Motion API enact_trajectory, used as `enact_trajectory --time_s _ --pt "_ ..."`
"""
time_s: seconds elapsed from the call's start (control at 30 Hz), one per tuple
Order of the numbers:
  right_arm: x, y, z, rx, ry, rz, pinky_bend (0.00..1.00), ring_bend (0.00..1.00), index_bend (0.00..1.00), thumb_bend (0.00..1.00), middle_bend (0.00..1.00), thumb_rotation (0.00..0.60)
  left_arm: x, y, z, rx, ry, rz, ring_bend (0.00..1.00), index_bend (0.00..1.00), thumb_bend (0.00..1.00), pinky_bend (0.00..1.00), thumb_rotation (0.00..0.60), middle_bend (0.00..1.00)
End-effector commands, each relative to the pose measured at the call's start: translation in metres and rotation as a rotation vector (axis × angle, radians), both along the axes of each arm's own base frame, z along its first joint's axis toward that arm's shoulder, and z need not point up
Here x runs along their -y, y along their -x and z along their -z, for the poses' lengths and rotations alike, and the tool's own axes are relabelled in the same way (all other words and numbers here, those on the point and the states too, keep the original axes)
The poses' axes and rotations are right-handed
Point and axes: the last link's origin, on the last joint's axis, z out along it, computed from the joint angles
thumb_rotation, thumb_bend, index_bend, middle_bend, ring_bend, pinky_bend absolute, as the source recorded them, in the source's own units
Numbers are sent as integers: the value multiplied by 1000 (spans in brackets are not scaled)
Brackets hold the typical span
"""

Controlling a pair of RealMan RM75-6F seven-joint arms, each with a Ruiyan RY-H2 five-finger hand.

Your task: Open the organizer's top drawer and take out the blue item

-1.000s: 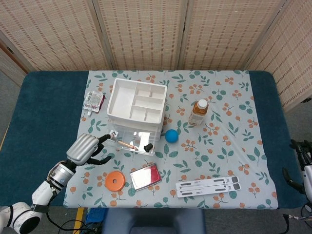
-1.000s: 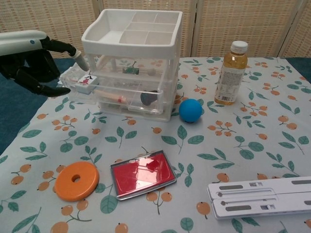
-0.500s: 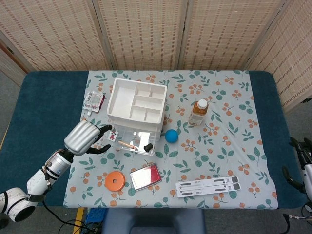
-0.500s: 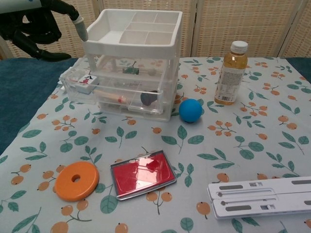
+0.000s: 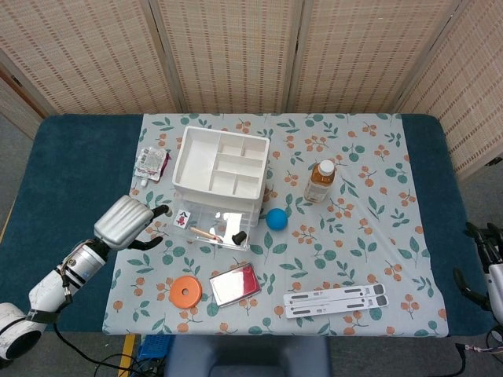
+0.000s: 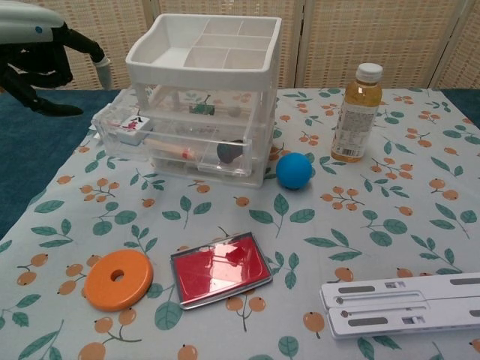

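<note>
Floral cloth (image 6: 390, 225) covers the middle of a dark blue table (image 5: 71, 181), with woven screens standing behind it. Nearest the robot lie an orange ring (image 6: 118, 279), a red-lidded flat tin (image 6: 220, 268) and a white slotted stand (image 6: 405, 301), all apart from one another. Farther in, the blue ball (image 6: 294, 170) rests on the cloth just beside the organizer's right front corner, outside any drawer. The organizer (image 6: 202, 97) is clear plastic with a white divided tray on top. One of its drawers (image 6: 172, 142) is pulled out toward the robot; in it lie a small patterned tile (image 6: 129, 124), a brush-like stick and a dark knob-shaped piece. A juice bottle (image 6: 355, 112) stands upright to the right of the ball, well apart from the organizer. A small clear packet (image 5: 151, 164) lies on the cloth at the organizer's left rear.

The left hand (image 5: 126, 223) hovers left of the open drawer, holding nothing, its dark fingers loosely curved and apart, not touching the drawer. The right hand (image 5: 486, 263) shows only at the far right edge of the head view, off the table; I cannot tell how its fingers lie.
</note>
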Motion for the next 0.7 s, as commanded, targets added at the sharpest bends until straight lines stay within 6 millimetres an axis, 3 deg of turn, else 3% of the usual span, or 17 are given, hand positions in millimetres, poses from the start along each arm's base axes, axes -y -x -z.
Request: enact_trajectory --time_s 0.03,0.4,0.7 --pt "0 0 1 2 -3 1 99 97 48 405 213 600 8 5 -1 -79 27 -5 1000 313 277 1000 600 945" --pt "-1 2 2 6 -4 8 99 97 48 405 213 600 8 2 -1 -235 50 0 1000 197 326 1000 600 978" --pt "-2 5 2 10 -1 19 99 97 47 406 213 600 9 -10 1 -333 89 23 1000 200 338 1000 600 995"
